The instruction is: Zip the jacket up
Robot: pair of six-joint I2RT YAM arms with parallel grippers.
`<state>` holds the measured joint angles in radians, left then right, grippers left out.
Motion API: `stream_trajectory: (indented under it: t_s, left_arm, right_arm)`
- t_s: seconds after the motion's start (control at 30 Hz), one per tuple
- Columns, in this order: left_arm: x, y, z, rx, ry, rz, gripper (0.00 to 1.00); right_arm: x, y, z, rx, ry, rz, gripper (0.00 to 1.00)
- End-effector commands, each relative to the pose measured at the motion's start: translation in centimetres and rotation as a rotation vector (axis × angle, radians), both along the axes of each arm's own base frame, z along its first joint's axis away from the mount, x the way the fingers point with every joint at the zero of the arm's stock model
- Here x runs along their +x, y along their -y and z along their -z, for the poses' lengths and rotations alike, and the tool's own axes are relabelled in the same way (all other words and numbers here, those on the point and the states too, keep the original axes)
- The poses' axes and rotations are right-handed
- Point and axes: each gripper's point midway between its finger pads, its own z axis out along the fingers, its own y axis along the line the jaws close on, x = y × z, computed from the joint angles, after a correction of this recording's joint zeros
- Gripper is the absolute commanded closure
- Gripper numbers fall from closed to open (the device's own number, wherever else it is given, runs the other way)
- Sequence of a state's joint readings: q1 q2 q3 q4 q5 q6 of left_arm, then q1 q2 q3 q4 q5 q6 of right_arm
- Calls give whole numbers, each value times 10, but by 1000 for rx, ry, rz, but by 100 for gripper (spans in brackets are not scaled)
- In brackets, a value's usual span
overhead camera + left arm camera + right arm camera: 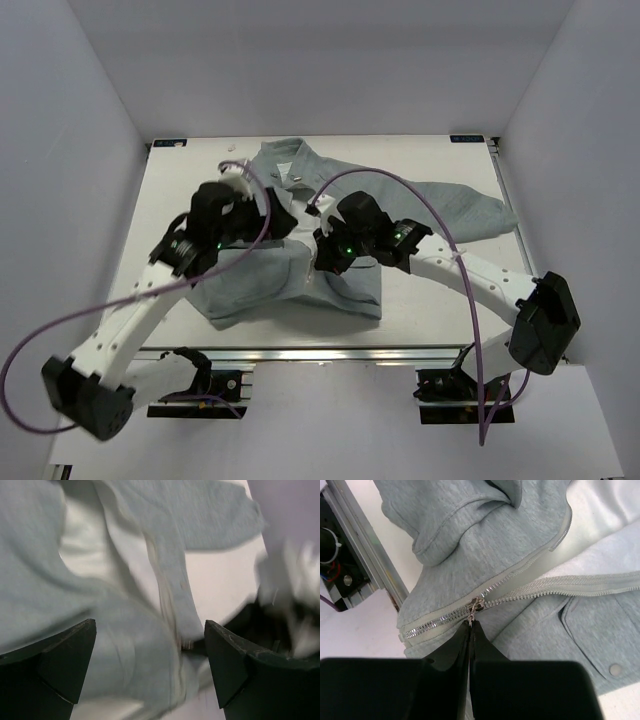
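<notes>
The grey-green fleece jacket (330,270) lies on the white table, collar at the far side, hem near the front edge. In the right wrist view the silver zipper is joined for a short stretch from the hem, and the slider (476,603) sits where the two sides part. My right gripper (470,623) is shut on the slider's pull tab; in the top view it (322,262) is over the lower front. My left gripper (150,655) is open above the jacket's front (125,650), blurred, with the zipper edge between its fingers; in the top view it (255,215) is over the left chest.
The table's metal front rail (370,555) runs close to the hem. One sleeve (460,210) stretches to the right. White walls enclose the table on three sides. A flap pocket with a snap (616,669) lies beside the zipper.
</notes>
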<state>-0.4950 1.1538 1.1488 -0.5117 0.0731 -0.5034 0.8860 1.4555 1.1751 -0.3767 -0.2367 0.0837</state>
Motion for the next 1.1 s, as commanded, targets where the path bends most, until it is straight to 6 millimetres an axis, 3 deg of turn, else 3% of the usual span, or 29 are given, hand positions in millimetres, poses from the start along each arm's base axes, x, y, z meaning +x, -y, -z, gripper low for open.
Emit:
stream_trajectory:
  t_s: [0.0, 0.1, 0.23, 0.3, 0.4, 0.53, 0.6, 0.67, 0.73, 0.8, 0.83, 0.9, 1.07]
  left_arm:
    - [-63, 10, 28, -124, -77, 159, 2]
    - [-124, 28, 13, -180, 57, 481, 2]
    - [-134, 7, -11, -98, 272, 450, 2]
    - [-127, -2, -20, -47, 322, 409, 2]
    - [-116, 0, -29, -16, 348, 400, 2]
    - [-95, 4, -17, 45, 314, 368, 2]
    - [-94, 8, -15, 56, 324, 378, 2]
    - [-95, 20, -13, 50, 345, 410, 2]
    - [-80, 15, -10, 108, 351, 309, 2]
    - [-79, 27, -2, 195, 344, 308, 2]
    - [-73, 20, 1, 265, 342, 243, 2]
    - [-83, 36, 4, 335, 367, 269, 2]
    - [-77, 40, 10, 490, 428, 205, 2]
  right_arm:
    - [0, 0, -33, 32, 17, 16, 100]
    - [4, 0, -47, 34, 34, 30, 100]
    - [0, 1, -65, 41, 29, 12, 100]
    - [3, 1, -72, 44, 24, 9, 100]
    - [14, -5, -84, 34, 25, 13, 100]
    - [36, 1, -88, -43, 51, -35, 100]
    - [49, 18, -84, -108, 29, -16, 100]
    - [64, 22, -86, -119, 33, -20, 100]
    - [62, 22, -82, -119, 3, -54, 100]
    - [67, 24, -81, -117, -6, -46, 100]
    - [67, 25, -81, -108, -15, -49, 100]
    - [71, 26, -78, -89, -44, -52, 100]
    - [74, 28, -76, -77, -78, -49, 100]
